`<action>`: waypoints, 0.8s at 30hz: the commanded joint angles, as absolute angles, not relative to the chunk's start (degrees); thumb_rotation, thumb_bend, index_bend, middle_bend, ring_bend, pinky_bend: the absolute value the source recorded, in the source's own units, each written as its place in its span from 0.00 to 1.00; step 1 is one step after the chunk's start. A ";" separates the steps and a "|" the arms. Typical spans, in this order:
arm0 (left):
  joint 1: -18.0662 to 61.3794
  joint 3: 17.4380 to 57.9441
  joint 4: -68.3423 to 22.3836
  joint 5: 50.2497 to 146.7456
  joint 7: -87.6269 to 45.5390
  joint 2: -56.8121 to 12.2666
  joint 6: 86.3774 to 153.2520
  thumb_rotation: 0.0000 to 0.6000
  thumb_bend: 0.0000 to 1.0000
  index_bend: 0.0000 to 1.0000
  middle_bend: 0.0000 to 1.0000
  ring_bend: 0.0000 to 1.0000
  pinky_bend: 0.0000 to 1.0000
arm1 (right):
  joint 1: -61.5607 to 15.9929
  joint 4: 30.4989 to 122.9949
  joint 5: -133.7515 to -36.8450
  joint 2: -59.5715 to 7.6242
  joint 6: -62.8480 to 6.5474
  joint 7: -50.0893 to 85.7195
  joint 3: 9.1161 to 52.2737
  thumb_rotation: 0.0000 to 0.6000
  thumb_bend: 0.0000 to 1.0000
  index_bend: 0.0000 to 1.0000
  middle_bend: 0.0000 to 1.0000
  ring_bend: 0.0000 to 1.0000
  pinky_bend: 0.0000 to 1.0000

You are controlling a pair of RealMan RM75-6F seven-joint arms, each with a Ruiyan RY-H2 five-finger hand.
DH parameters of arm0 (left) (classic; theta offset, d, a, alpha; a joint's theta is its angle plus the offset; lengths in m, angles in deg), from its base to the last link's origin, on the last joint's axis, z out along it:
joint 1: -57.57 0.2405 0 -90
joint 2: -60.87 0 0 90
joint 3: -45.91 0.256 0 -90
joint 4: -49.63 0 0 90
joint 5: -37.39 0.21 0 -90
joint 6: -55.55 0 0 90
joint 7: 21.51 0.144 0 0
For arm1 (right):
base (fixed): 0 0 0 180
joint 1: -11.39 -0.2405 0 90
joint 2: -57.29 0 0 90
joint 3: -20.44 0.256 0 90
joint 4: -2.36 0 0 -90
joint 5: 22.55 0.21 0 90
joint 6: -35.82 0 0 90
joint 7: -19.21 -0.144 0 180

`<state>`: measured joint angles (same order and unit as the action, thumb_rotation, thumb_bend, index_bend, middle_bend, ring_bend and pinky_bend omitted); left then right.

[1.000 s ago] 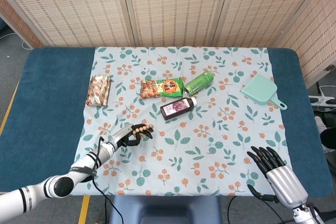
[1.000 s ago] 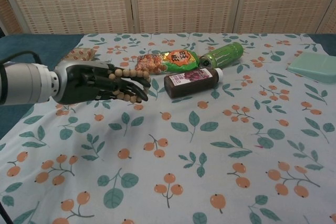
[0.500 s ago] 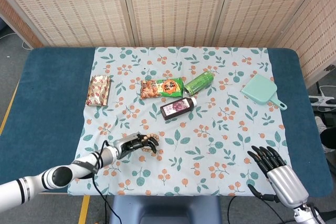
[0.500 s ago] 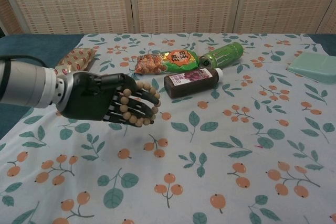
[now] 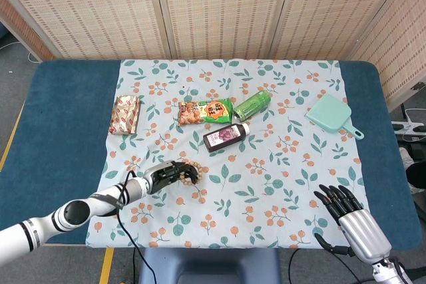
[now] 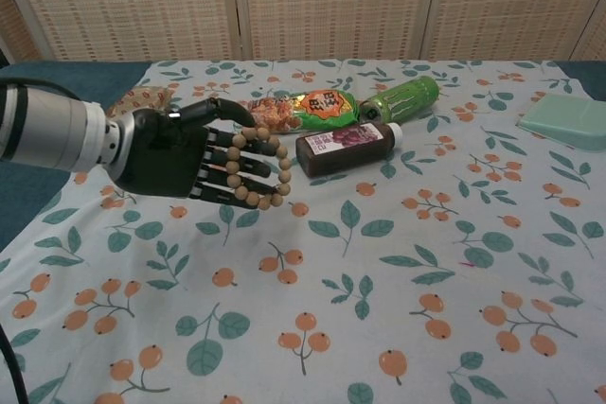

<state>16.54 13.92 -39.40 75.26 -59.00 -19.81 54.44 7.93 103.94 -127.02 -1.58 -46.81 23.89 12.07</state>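
Observation:
My left hand (image 5: 170,173) (image 6: 194,164) hovers over the left half of the floral tablecloth (image 5: 279,184), palm turned sideways, holding a loop of wooden beads (image 6: 267,166) (image 5: 192,171) draped around its fingers. My right hand (image 5: 349,220) sits at the table's near right edge with its fingers spread and nothing in them; the chest view does not show it. Beyond the left hand lie a dark purple bottle (image 5: 226,136) (image 6: 346,146), a green can (image 5: 252,104) (image 6: 402,98) and a green-orange snack bag (image 5: 205,111) (image 6: 305,109).
A red-brown snack packet (image 5: 126,114) (image 6: 142,98) lies at the cloth's left edge. A mint-green dustpan (image 5: 333,116) (image 6: 568,118) rests at the right. Blue table surface (image 5: 60,124) frames the cloth; a woven screen (image 5: 219,4) stands behind.
My left hand has risen slightly with the bead loop, turning a little. The right hand has stayed still.

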 commanded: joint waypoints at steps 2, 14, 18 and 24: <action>14.56 18.16 -42.31 75.42 -58.86 -19.03 60.01 0.75 0.59 0.54 0.55 0.23 0.00 | 7.96 103.96 -127.30 -1.50 -46.87 23.86 11.93 0.46 0.30 0.00 0.00 0.00 0.00; 13.02 23.20 -45.52 74.77 -59.03 -18.76 66.54 0.99 0.66 0.60 0.57 0.23 0.00 | 8.19 103.94 -128.28 -0.95 -47.66 23.11 11.56 0.45 0.30 0.00 0.00 0.00 0.00; 13.01 23.95 -45.96 76.73 -57.63 -18.76 66.80 0.98 0.91 0.50 0.56 0.23 0.00 | 8.20 103.96 -128.37 -0.93 -47.65 23.11 11.52 0.46 0.30 0.00 0.00 0.00 0.00; 14.71 24.39 -46.00 79.87 -55.45 -21.62 75.27 1.00 1.00 0.43 0.53 0.23 0.00 | 8.38 104.07 -128.60 -0.83 -48.00 23.13 11.47 0.46 0.30 0.00 0.00 0.00 0.00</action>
<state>13.84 23.74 -45.88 77.96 -57.02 -20.04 70.65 8.36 104.06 -128.58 -0.84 -47.97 23.14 11.46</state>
